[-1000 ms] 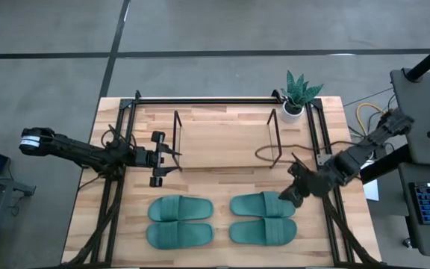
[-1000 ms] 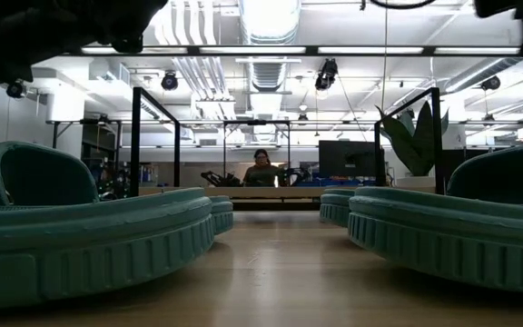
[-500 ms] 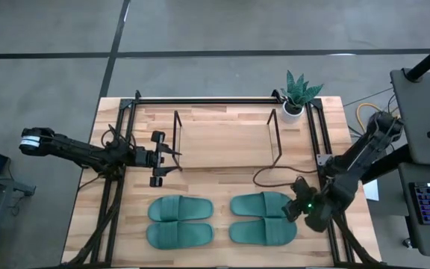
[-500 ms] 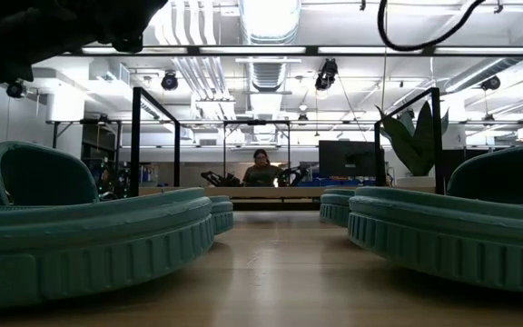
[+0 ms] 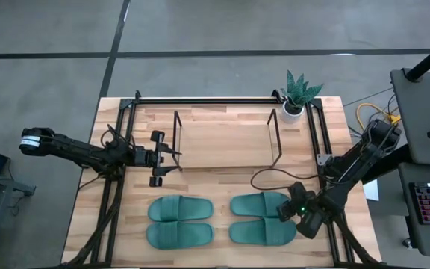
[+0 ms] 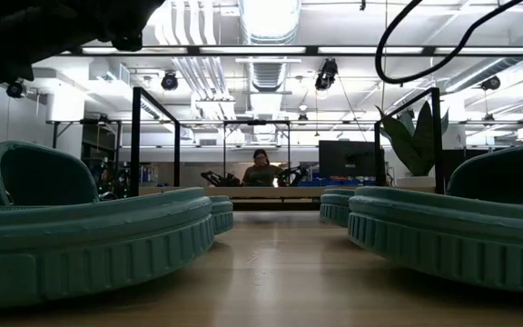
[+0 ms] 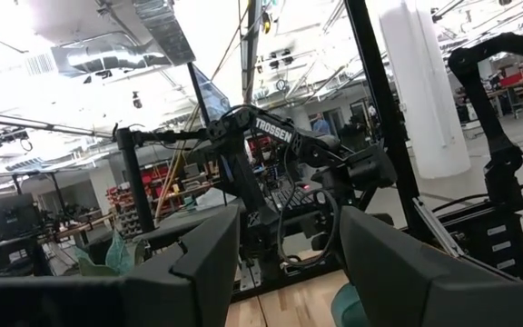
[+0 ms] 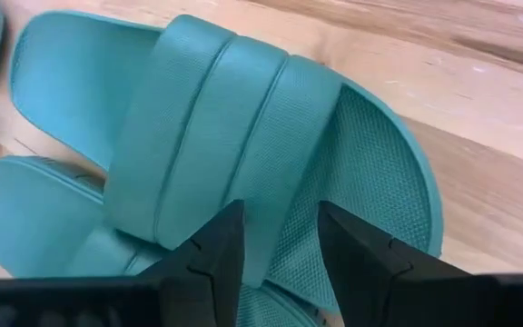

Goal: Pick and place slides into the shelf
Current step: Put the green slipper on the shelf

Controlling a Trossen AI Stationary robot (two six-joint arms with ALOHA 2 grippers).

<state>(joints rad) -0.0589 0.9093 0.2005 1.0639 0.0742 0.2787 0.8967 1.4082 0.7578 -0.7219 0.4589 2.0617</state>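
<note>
From above I see four slides (image 5: 181,208) in two pairs in front of the empty shelf (image 5: 226,141), a potted plant (image 5: 297,95) behind it, the left gripper (image 5: 172,155) parked at the shelf's left end. My right gripper (image 5: 286,211) hangs over the right rear slide (image 5: 260,203) near a looped cable (image 5: 275,175). In the right wrist view its fingers (image 8: 209,250) stand apart above that slide's strap (image 8: 216,136); the left wrist view shows the left fingers (image 7: 212,259) apart too.

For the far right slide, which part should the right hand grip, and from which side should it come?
Grip the wide strap of the far right slide, coming from above at its right end, where the right hand hovers with fingers open. The strap arches over the flat sole, so one finger could probably slip under it.
</note>
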